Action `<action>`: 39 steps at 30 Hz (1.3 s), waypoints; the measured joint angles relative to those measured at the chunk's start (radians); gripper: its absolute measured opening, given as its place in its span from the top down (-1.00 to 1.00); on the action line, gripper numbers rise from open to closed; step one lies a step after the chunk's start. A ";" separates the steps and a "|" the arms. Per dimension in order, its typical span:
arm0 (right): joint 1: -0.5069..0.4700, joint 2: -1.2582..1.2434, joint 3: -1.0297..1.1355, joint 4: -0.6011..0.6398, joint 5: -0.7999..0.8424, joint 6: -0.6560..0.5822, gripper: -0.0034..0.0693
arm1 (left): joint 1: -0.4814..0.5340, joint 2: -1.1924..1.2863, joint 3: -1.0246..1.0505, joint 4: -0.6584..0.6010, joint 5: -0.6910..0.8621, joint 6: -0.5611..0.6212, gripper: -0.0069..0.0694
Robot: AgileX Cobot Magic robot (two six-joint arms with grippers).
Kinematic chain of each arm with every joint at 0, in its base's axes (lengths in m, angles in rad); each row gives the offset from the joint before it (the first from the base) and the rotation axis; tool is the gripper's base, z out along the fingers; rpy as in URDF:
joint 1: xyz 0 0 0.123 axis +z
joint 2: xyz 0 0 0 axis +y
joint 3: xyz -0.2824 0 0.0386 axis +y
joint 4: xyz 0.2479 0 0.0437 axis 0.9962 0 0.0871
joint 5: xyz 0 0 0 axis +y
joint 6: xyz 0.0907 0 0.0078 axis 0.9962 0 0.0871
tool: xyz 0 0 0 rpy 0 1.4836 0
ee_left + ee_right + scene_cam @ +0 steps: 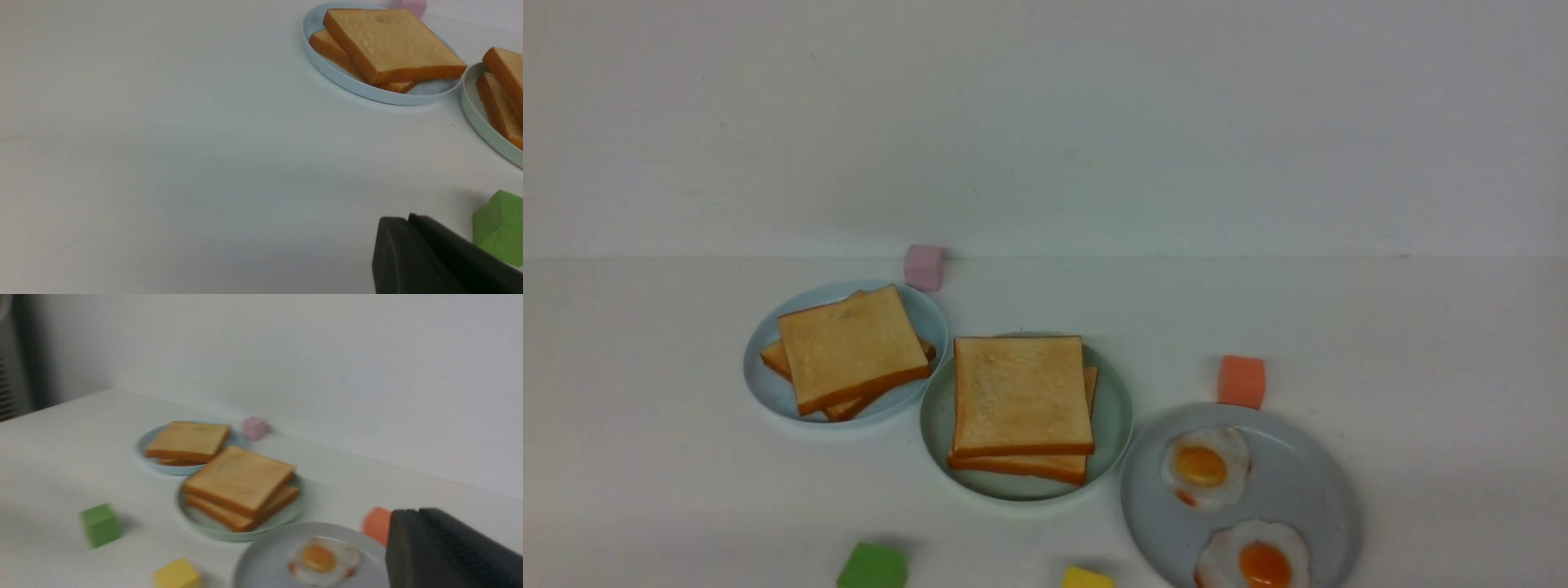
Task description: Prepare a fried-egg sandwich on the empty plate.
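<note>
The mint-green plate (1112, 425) sits mid-table with two toast slices stacked on it: the top slice (1021, 392) lies a little askew over the lower slice (1045, 467). No egg shows between them. Two fried eggs (1205, 467) (1255, 559) lie on the grey plate (1298, 482) to the right. Neither gripper shows in the front view. My left gripper (408, 218) is shut and empty above bare table, beside a green cube (498, 228). My right gripper (419, 512) is shut and empty, near the grey plate's (261, 559) egg (322, 559).
A pale blue plate (768, 384) at the left holds two more toast slices (849, 343). Small cubes stand around: pink (924, 266) at the back, orange (1241, 380) behind the grey plate, green (872, 567) and yellow (1086, 578) at the front edge.
</note>
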 joint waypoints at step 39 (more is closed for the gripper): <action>-0.354 -0.006 0.203 -0.240 0.083 0.357 0.64 | 0.000 0.000 0.001 0.002 -0.001 0.000 0.61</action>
